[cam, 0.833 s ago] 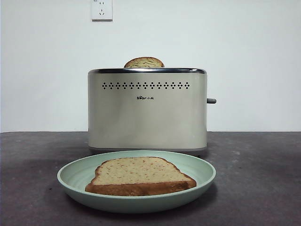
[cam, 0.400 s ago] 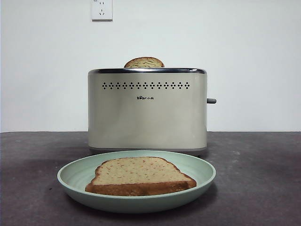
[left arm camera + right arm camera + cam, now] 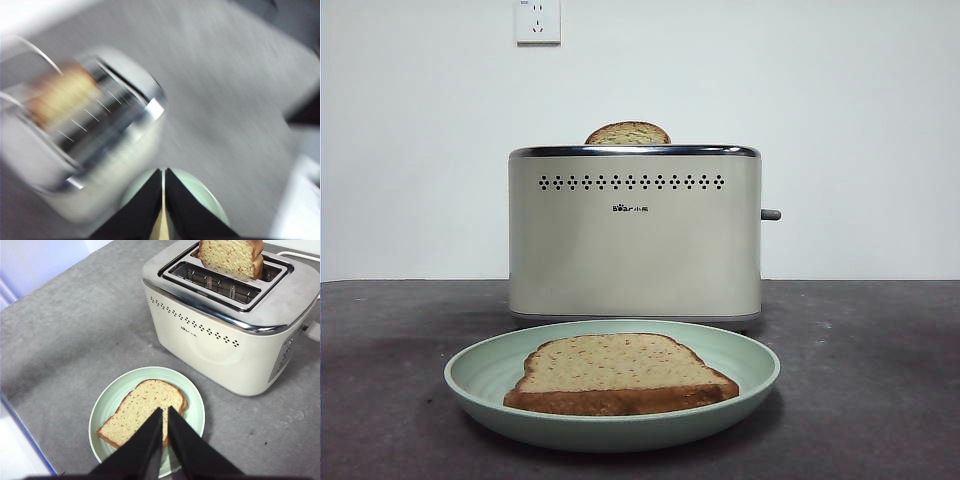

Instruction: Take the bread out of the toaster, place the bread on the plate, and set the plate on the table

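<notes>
The bread [image 3: 620, 370] lies flat on the mint-green plate [image 3: 752, 362], which rests on the table [image 3: 870, 380] in front of the cream toaster [image 3: 635, 250]. A second, similar slice [image 3: 627, 133] stands in the toaster's rear slot. No gripper shows in the front view. My right gripper [image 3: 165, 411] is shut and empty, high above the bread [image 3: 135, 407] and plate [image 3: 102, 415], with the toaster [image 3: 220, 350] beyond. My left gripper [image 3: 163, 171] is shut and empty; its view is blurred, showing the toaster [image 3: 100, 125] and part of the plate [image 3: 200, 187].
A wall socket [image 3: 537, 20] sits on the white wall behind. The toaster's grey lever [image 3: 770, 214] sticks out to the right. The table's left edge [image 3: 25, 440] shows in the right wrist view.
</notes>
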You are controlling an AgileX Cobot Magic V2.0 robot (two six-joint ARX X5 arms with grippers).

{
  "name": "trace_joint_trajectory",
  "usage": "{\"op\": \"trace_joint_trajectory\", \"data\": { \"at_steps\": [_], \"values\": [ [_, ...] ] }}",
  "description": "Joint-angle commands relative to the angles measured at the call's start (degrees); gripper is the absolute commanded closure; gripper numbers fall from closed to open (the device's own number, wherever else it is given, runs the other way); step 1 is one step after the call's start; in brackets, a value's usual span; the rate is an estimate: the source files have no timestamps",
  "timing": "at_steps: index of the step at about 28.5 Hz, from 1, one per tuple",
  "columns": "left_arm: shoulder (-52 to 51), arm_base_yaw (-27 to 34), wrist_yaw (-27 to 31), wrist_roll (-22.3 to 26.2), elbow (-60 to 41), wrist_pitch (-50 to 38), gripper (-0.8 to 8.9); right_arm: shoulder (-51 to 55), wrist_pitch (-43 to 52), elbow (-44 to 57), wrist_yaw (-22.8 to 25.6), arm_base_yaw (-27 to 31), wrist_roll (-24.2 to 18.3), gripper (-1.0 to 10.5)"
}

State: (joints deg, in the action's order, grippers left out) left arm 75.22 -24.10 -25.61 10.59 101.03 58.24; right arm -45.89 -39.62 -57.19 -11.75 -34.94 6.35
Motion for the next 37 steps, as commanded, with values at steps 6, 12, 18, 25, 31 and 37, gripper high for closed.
{"op": "trace_joint_trajectory", "data": {
  "at_steps": [6,12,18,25,31,37],
  "values": [
    [-13.60,11.69,-0.11,-1.07,-11.26,-18.10,8.06,-0.35,0.61,-0.52,0.22,-0.50,-0.37,9.4],
    [-27.12,22.14,-0.07,-2.51,-29.92,-32.06,8.06,-0.33,0.61,-0.52,0.22,-0.50,-0.37,9.4],
    [-40.72,27.98,0.42,-2.60,-50.49,-45.44,8.06,-0.33,0.61,-0.52,0.22,-0.50,-0.37,9.4],
    [-52.00,29.18,6.36,-5.99,-68.08,-51.56,8.06,-0.33,0.61,-0.52,0.22,-0.50,-0.37,9.4],
    [-58.73,29.18,9.55,-9.14,-79.54,-52.59,8.06,-0.33,0.61,-0.52,0.22,-0.50,-0.37,9.4],
    [-64.50,29.18,14.34,-12.83,-89.09,-53.94,8.06,-0.33,0.59,-0.52,0.24,-0.50,-0.37,9.4]
  ]
}}
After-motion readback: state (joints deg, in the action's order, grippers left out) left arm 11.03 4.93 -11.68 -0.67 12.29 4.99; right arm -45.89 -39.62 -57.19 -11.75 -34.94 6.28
